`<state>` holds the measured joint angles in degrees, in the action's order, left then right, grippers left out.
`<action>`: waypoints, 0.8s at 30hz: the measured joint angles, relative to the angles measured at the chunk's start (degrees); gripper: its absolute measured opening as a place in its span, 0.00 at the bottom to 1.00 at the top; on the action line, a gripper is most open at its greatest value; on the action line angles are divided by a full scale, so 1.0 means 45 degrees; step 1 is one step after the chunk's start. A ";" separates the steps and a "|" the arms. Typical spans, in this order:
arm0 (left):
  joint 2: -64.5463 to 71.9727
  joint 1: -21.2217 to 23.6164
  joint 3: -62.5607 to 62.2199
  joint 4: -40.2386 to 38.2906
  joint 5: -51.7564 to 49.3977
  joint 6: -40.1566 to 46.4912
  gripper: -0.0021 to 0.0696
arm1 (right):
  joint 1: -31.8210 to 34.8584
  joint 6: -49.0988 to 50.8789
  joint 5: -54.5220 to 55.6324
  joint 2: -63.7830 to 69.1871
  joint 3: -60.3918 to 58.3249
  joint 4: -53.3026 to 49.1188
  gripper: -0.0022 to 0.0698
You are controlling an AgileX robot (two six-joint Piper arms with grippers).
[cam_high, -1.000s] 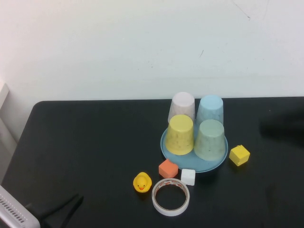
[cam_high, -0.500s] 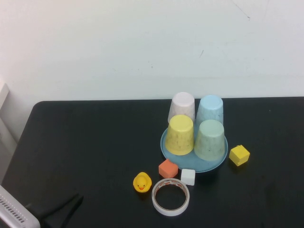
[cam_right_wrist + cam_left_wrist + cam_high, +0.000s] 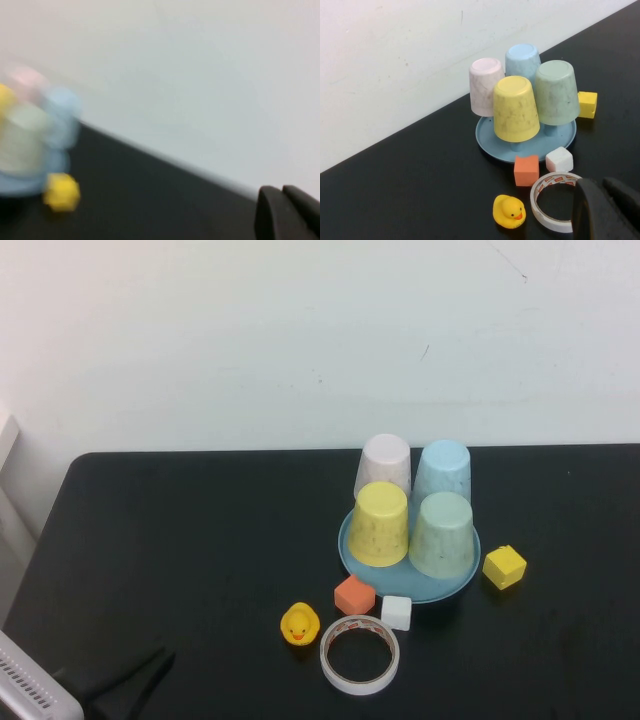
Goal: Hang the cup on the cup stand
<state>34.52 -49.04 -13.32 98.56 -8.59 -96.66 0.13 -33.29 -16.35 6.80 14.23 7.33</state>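
The pale mint-green cup [image 3: 442,532] hangs upside down on the front right peg of the blue cup stand [image 3: 424,587]. It also shows in the left wrist view [image 3: 557,92], over the stand's dish [image 3: 492,142], and blurred in the right wrist view [image 3: 22,137]. The peg caps are hidden under the cups. My left gripper [image 3: 148,668] is shut and empty at the table's near left corner, far from the stand; its fingertips [image 3: 590,192] only seem to overlap the tape roll in the left wrist view. My right gripper [image 3: 280,190] is shut and empty, out of the high view, off to the stand's right.
A yellow cup [image 3: 378,523], a light blue cup [image 3: 443,470] and a pinkish-white cup [image 3: 384,464] fill the other pegs. In front lie a rubber duck [image 3: 298,623], an orange cube [image 3: 354,594], a white cube [image 3: 396,612], a tape roll [image 3: 359,654] and a yellow cube [image 3: 504,566].
The dark blur of my right arm at the right edge of the high view has gone out of view. The cups and the left arm have not moved.
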 joint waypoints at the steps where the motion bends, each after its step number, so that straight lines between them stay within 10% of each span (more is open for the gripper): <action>1: 0.0000 0.0000 0.0000 0.0000 0.0000 0.0000 0.03 | 0.0000 0.2787 -0.0081 -0.0169 -0.0261 -0.1909 0.03; 6: 0.0000 0.0000 0.0000 0.0000 0.0022 0.0000 0.03 | 0.0163 0.8909 -0.0770 -0.1277 -0.1788 -0.6768 0.03; 24: 0.0000 0.0000 0.0000 0.0000 0.0050 0.0000 0.03 | 0.0163 0.5895 -0.0769 -0.1670 -0.3365 -0.3865 0.03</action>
<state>34.52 -49.04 -13.32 98.56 -8.36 -96.66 0.87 -6.76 -19.81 -0.72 -0.91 -10.06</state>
